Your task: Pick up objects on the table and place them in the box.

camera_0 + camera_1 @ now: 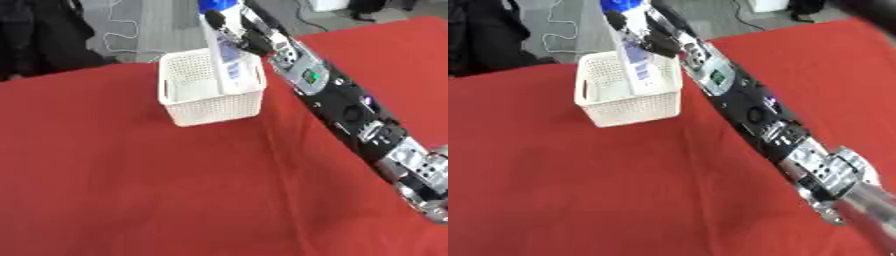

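A white perforated box point(208, 107) stands on the red table point(157, 190) at the upper middle. My right hand point(248, 31) reaches over it from the lower right, with its fingers curled round a tall white bottle with a blue cap point(224, 55). The bottle hangs upright with its lower end inside the box, a little right of the middle. The blue cap shows above the hand at the top edge. My left hand appears in neither view.
Beyond the table's far edge lies grey floor with cables point(131, 25), and a dark shape point(35, 35) sits at the upper left. The red cloth spreads wide to the left of and in front of the box.
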Tool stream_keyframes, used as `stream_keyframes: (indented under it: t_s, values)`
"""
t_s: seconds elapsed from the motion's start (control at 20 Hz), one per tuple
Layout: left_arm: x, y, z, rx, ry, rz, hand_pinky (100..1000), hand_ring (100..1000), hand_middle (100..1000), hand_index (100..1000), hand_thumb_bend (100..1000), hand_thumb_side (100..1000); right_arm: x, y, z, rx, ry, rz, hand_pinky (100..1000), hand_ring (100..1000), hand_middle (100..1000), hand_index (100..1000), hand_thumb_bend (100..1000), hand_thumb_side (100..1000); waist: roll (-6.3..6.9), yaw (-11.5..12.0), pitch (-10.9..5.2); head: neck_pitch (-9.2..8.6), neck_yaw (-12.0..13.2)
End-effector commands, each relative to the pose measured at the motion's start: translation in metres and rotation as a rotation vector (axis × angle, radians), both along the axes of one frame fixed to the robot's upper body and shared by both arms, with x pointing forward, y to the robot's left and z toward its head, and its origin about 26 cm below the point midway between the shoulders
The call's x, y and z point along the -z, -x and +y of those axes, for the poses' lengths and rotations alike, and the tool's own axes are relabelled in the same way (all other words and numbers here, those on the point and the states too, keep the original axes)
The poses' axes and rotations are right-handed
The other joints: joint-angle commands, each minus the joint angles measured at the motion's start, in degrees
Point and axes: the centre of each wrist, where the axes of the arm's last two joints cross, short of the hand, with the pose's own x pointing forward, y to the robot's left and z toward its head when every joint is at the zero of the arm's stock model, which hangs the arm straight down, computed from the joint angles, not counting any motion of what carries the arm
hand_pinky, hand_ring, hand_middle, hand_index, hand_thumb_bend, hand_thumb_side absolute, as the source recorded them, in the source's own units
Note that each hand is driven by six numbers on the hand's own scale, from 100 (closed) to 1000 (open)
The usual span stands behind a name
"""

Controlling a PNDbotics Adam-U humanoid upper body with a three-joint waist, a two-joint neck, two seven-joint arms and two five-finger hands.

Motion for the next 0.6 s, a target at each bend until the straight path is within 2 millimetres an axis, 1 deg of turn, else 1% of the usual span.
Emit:
stream_keyframes:
  t_s: [0.05,0.25,0.4,0.5,0.6]
  values:
    - [-0.011,0.001,-0.004,0.031,0.011,-0.041,685,664,741,840,479,1000,-0.018,-0.005,-0.009,0.022,0.009,-0.061,100,100,100,117,100,907,-0.03,0.7,-0.54,-0.2,-1.3]
    - [-0.014,0.0,-0.008,0.051,0.017,-0.056,686,666,741,840,480,1000,-0.012,-0.009,-0.018,0.061,0.02,-0.072,100,100,100,115,100,914,-0.31,2.1,-0.37,-0.63,-2.5]
    - [-0.017,-0.001,-0.011,0.061,0.02,-0.066,686,667,741,840,481,1000,-0.008,-0.013,-0.025,0.086,0.038,-0.087,100,100,100,113,100,917,-0.54,3.1,-0.3,-1.06,-2.7]
    - [-0.018,-0.001,-0.012,0.068,0.023,-0.07,686,666,741,840,481,1000,-0.006,-0.014,-0.029,0.1,0.047,-0.094,100,100,100,113,100,903,-0.62,3.5,-0.17,-1.48,-2.9]
    - [-0.019,-0.001,-0.014,0.075,0.024,-0.072,685,666,740,840,481,1000,-0.003,-0.016,-0.033,0.111,0.056,-0.102,100,100,100,111,100,921,-0.69,3.7,-0.04,-1.94,-3.1]
